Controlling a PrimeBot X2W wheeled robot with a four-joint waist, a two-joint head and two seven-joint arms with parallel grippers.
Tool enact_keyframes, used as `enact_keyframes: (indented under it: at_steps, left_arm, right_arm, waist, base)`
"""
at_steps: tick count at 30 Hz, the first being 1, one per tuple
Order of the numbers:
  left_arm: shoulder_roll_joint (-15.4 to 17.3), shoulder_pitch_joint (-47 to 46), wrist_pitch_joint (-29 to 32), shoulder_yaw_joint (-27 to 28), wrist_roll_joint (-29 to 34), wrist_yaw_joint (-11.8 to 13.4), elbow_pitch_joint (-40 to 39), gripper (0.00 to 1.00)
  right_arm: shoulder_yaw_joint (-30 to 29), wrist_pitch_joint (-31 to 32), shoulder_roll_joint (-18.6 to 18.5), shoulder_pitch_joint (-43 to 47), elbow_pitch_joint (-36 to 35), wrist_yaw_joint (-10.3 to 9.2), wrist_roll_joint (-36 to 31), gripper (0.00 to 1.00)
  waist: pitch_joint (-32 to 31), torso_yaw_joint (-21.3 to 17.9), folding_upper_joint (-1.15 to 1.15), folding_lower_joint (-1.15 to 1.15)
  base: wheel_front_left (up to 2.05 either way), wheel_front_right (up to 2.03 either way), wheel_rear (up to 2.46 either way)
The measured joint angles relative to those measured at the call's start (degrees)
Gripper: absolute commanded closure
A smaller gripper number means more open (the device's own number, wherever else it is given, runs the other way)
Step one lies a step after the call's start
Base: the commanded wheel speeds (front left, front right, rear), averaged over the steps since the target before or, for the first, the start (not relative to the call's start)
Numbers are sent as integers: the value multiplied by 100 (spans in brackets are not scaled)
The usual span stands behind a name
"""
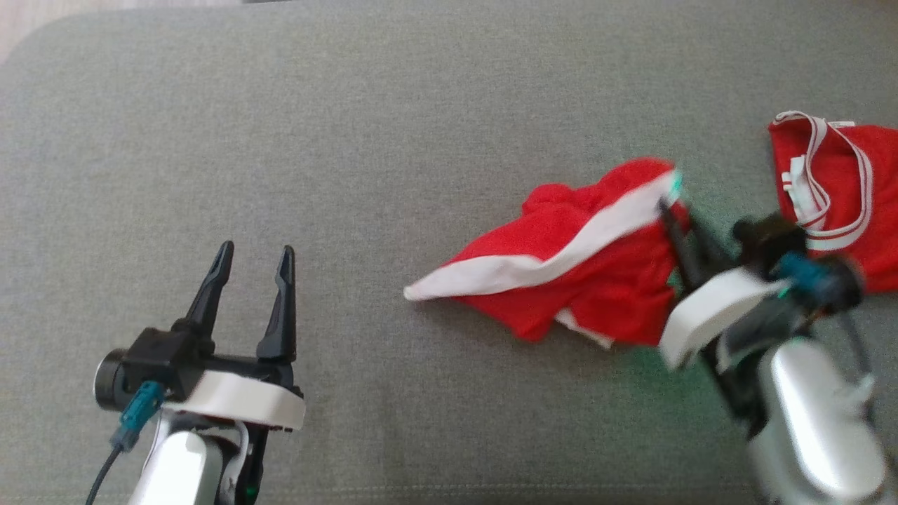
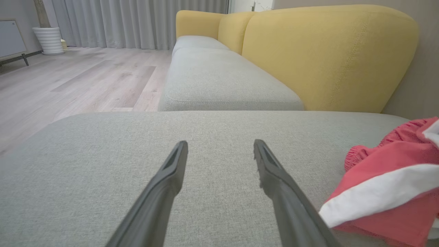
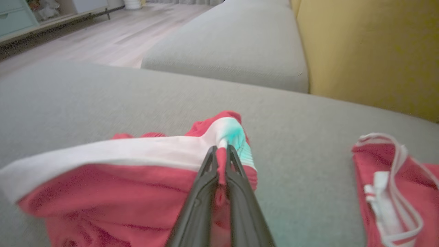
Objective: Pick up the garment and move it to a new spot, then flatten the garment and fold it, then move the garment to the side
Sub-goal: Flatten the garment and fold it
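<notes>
A crumpled red garment (image 1: 582, 259) with a broad white stripe lies on the grey cushion (image 1: 393, 154) right of centre. My right gripper (image 1: 666, 207) is shut on its right edge, red cloth pinched between the two fingers (image 3: 221, 154), and the picture is blurred there. The same garment (image 2: 387, 192) shows at the right of the left wrist view. My left gripper (image 1: 255, 256) stands open over bare cushion at the lower left, well apart from the garment, its fingers (image 2: 171, 175) spread with nothing between them.
A second red garment (image 1: 835, 189) with thin white striped trim lies at the far right, also seen as red cloth (image 3: 394, 192) in the right wrist view. Yellow backrests (image 2: 325, 51) and another grey seat (image 2: 219, 79) stand beyond; wooden floor (image 2: 68, 82) lies past the cushion's edge.
</notes>
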Motion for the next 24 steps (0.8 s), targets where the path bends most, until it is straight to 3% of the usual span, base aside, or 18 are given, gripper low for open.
enact_keyframes:
  at_steps: [5,10,11,12,13,18,24]
  left_arm:
    - [-2,-2,0,8,0,-77,-7,0]
    - [-16,-16,0,8,5,-98,1,0]
    - [-22,-24,0,8,25,-99,5,0]
    - [-26,-28,0,8,48,-103,16,0]
    - [-31,-29,0,7,48,-133,30,0]
    - [-42,-29,0,7,48,-147,66,0]
    - [-45,11,0,10,48,-141,89,0]
  right_arm:
    - [159,389,301,612,-130,1,-169,100]
    - [223,385,394,714,125,1,-223,100]
    - [232,371,431,714,207,1,-222,90]
    - [238,321,452,714,285,1,-221,50]
    - [242,263,475,713,357,1,-210,0]
    - [283,-110,503,714,481,0,-10,0]
    - [338,-636,526,878,10,1,341,0]
  waist:
    - [92,-19,0,0]
    - [130,-6,0,0]
    - [134,1,0,0]
    - [132,7,0,0]
    - [125,10,0,0]
    - [39,19,0,0]
    - [-187,4,0,0]
  base:
    - [0,0,0]
    - [0,0,0]
    - [0,0,0]
    - [0,0,0]
    - [0,0,0]
    - [0,0,0]
    - [0,0,0]
